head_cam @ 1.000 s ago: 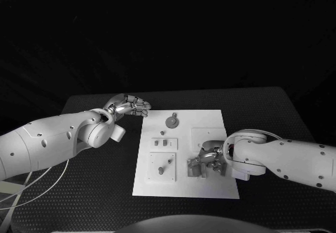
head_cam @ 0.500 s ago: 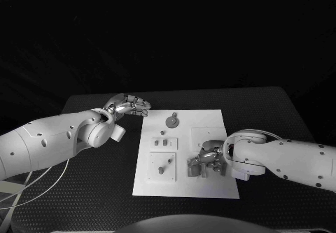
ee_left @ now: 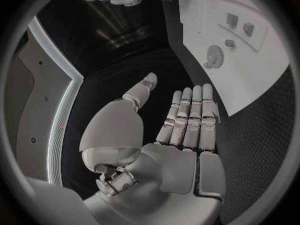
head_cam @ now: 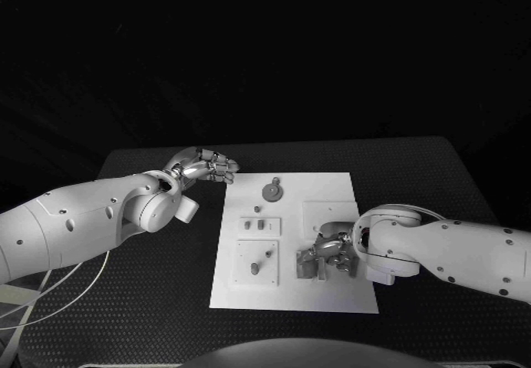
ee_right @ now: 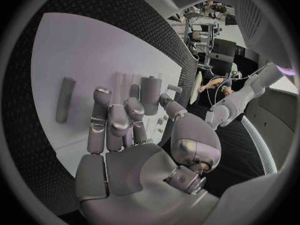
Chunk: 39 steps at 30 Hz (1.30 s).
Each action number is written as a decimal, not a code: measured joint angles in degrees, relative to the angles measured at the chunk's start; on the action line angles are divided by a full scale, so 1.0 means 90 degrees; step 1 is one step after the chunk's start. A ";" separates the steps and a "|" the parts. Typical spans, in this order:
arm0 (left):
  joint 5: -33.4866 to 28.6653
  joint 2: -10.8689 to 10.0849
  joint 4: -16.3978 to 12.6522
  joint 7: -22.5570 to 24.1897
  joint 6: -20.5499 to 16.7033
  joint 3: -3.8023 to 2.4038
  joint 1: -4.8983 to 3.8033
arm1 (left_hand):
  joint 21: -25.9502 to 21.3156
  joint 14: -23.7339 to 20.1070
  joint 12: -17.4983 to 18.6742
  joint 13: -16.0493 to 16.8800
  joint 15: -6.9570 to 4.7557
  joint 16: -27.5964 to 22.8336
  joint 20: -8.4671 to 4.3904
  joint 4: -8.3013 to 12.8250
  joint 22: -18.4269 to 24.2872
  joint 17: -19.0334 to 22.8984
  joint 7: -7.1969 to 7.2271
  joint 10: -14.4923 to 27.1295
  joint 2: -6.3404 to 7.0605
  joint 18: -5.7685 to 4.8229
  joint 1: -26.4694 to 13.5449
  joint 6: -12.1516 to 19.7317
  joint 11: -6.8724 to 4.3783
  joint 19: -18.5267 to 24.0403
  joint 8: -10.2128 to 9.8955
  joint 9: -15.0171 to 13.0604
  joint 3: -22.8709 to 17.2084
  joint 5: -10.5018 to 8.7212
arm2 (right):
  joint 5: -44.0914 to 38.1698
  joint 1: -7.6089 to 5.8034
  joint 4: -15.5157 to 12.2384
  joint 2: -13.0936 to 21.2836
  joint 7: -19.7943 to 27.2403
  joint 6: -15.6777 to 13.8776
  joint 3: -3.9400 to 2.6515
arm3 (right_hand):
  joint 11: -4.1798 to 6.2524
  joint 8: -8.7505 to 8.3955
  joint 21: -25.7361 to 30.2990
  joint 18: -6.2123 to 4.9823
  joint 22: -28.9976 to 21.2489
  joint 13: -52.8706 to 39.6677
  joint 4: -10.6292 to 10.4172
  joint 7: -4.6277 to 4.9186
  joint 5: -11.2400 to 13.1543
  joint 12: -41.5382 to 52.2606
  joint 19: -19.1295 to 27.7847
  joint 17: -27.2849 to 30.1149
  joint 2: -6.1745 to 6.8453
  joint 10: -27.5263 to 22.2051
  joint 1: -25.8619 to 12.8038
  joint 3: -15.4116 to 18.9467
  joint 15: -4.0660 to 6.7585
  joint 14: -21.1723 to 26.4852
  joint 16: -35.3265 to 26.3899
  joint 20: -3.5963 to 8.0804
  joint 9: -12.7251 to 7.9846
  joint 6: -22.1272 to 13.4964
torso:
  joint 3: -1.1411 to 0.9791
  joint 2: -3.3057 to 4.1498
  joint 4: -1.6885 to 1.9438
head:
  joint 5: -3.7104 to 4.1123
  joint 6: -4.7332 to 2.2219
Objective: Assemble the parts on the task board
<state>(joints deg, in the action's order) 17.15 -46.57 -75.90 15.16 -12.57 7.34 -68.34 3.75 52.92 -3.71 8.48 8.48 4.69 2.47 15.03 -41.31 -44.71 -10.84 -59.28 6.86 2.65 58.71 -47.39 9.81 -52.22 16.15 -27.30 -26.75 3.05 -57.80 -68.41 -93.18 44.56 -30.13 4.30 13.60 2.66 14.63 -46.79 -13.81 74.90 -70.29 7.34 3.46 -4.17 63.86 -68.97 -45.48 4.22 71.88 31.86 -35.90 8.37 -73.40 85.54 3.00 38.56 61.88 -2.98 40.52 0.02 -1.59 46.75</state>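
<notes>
Your right hand (head_cam: 328,257) sits low over task board (head_cam: 332,299), right of centre, fingers curled down around grey part; whether it actually grips, cannot tell. Your left hand (head_cam: 205,165) hovers off board's far-left corner, fingers straight, side by side, holding nothing. Round knobbed part (head_cam: 271,189) lies at board's far end. Loose grey bar (ee_right: 64,100) lies flat on board beside right fingers.

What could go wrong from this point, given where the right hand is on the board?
1. The right hand sits low over the task board with fingers curled around a grey part; whether the grip is secure cannot be told, so the part may slip or tilt.
2. A loose bar-shaped part lies close to those fingers and might get knocked.
3. The left hand hovers off the board's far corner, not bracing it, so the board could shift.
</notes>
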 measured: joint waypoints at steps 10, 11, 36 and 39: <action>-0.0002 -0.0002 -0.0001 0.0000 0.0000 0.0000 0.0000 | 0.0000 0.0000 0.0000 -0.0001 0.0000 0.0000 0.0000 0.0000 0.0006 0.0006 0.0000 0.0000 0.0000 -0.0003 0.0000 0.0000 0.0000 0.0000 0.0000 0.0000 0.0000 0.0000 | 0.0001 0.0000 0.0003 -0.0003 -0.0005 0.0000 0.0001 | 0.0000 0.0000 0.0000 0.0000 0.0000 0.0023 0.0000 -0.0006 0.0000 -0.0020 0.0000 0.0006 0.0023 0.0001 0.0022 0.0000 -0.0010 -0.0008 0.0000 -0.0001 -0.0006 0.0008 | 0.0000 0.0000 -0.0001 | -0.0004 0.0001; -0.0003 -0.0001 -0.0001 0.0000 0.0000 0.0000 0.0000 | 0.0000 0.0000 0.0000 -0.0006 0.0000 0.0000 0.0000 0.0000 0.0006 0.0006 0.0000 0.0000 0.0000 -0.0003 0.0000 0.0000 0.0000 0.0000 0.0000 0.0000 0.0000 0.0000 | 0.0001 0.0000 0.0003 -0.0004 -0.0005 0.0000 0.0001 | 0.0000 0.0000 0.0000 0.0000 0.0000 0.0024 0.0000 -0.0006 0.0000 -0.0020 0.0000 0.0006 0.0041 0.0001 0.0030 0.0000 -0.0010 -0.0008 0.0000 -0.0001 -0.0006 0.0008 | 0.0000 0.0000 -0.0001 | -0.0004 0.0001; -0.0007 0.0003 0.0004 0.0000 0.0000 0.0000 0.0000 | 0.0000 0.0000 0.0000 -0.0011 0.0000 0.0000 0.0000 0.0000 0.0011 0.0010 0.0000 0.0000 0.0000 -0.0022 0.0000 0.0000 0.0000 0.0000 0.0000 0.0000 0.0000 0.0000 | 0.0023 0.0000 0.0006 0.0000 -0.0005 -0.0005 0.0002 | -0.0012 -0.0041 0.0001 0.0000 0.0005 0.0147 -0.0369 0.0014 0.0000 -0.0162 0.0013 0.0033 0.0563 -0.0104 0.0006 -0.0193 -0.0027 0.0007 0.0000 -0.0015 -0.0018 -0.0012 | -0.0004 0.0000 -0.0001 | 0.0011 0.0013; -0.0007 0.0003 0.0005 0.0000 0.0000 0.0000 0.0000 | 0.0000 0.0000 0.0000 -0.0011 0.0000 0.0000 0.0000 0.0000 0.0011 0.0010 0.0000 0.0000 0.0000 -0.0047 0.0000 0.0000 0.0000 0.0000 0.0000 0.0000 0.0000 0.0000 | 0.0029 0.0000 0.0008 -0.0001 -0.0005 -0.0003 0.0002 | -0.0012 -0.0040 0.0001 0.0000 0.0005 0.0150 -0.0386 0.0014 0.0000 -0.0162 0.0013 0.0033 0.0563 -0.0104 0.0006 -0.0210 -0.0031 0.0011 0.0000 -0.0015 -0.0018 -0.0013 | -0.0004 0.0000 -0.0001 | 0.0016 0.0013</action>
<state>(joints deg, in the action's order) 17.09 -46.54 -75.86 15.16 -12.57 7.34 -68.34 3.75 52.92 -3.71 8.38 8.48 4.69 2.47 15.03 -41.21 -44.62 -10.84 -59.28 6.86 2.23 58.72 -47.39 9.81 -52.22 16.15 -27.30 -26.75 3.05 -57.54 -68.41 -93.11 44.55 -30.17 4.28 13.62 2.56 14.26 -46.78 -13.81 74.95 -68.94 3.86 3.59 -4.17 62.40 -68.85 -45.18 9.29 70.94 31.92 -37.80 8.09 -73.30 85.54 2.86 38.40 61.77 -3.02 40.52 0.01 -1.44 46.87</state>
